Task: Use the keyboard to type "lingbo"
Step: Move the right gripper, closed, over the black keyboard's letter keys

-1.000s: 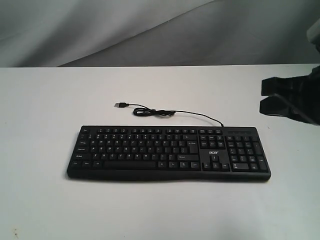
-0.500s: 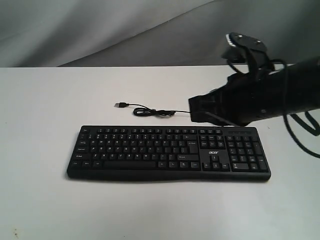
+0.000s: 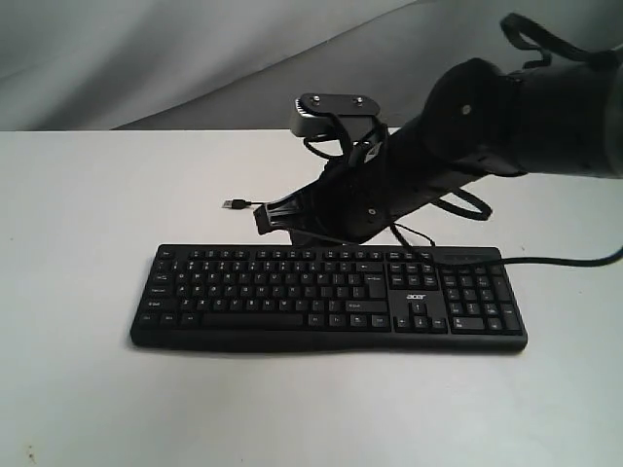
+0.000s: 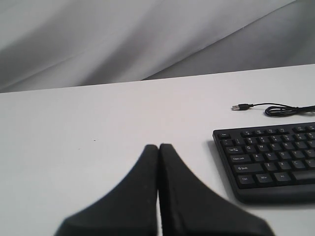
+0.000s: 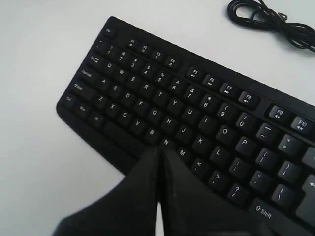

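Observation:
The black keyboard [image 3: 292, 292] with white legends and an "acer" logo lies flat on the white table. My right arm reaches in from the right, and its gripper [image 3: 263, 220] hangs above the keyboard's back edge, left of the middle. In the right wrist view this gripper [image 5: 160, 150] is shut on nothing, and its tips line up with the N key of the keyboard [image 5: 197, 113]. Whether they touch a key I cannot tell. My left gripper [image 4: 158, 147] is shut and empty over bare table, off the Ctrl and Shift end of the keyboard [image 4: 270, 157]. It is out of the exterior view.
The thin black USB cable runs behind the keyboard in a loose coil, ending in a plug [image 3: 234, 204] on the table; the coil shows too [image 4: 283, 110], [image 5: 266, 19]. Grey cloth [image 3: 146, 58] hangs behind the white table [image 3: 78, 214].
My right arm has swept in from the right edge, leftward across the table, and now hangs over the keyboard. The keyboard and cable have not moved.

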Motion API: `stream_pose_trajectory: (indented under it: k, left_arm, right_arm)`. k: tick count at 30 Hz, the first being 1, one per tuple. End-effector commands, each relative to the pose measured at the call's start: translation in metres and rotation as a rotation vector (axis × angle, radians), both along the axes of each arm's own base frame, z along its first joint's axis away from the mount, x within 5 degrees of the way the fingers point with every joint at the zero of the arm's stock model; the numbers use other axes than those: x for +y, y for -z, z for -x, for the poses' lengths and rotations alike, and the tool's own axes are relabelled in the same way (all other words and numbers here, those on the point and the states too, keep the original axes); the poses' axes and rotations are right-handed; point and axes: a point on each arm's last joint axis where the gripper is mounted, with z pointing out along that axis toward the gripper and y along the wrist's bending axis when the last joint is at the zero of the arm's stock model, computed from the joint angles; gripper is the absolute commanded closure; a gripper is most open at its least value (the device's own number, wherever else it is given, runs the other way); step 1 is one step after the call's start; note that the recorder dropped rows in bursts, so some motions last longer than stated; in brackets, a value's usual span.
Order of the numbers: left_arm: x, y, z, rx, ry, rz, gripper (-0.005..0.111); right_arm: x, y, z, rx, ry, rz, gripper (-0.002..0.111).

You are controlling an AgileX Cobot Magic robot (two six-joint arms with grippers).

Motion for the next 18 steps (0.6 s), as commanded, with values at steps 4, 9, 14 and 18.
stream_pose_trajectory:
  k: [4,9,14,18]
  left_arm:
    - [0.000,0.001,0.000,-0.005,-0.002,0.011,0.106]
    - [0.000,0.001,0.000,-0.005,-0.002,0.011,0.106]
    - [0.000,0.001,0.000,-0.005,-0.002,0.011,0.106]
    - [0.000,0.001,0.000,-0.005,-0.002,0.011,0.106]
  right_arm:
    - [0.010,0.021,-0.017,0.035,-0.028,0.072,0.108]
    - [0.013,0.035,-0.023,0.050,-0.032,0.096,0.108]
    - [0.010,0.049,-0.028,0.059,0.015,0.143,0.108]
    - [0.005,0.057,-0.032,0.077,0.035,0.151,0.108]
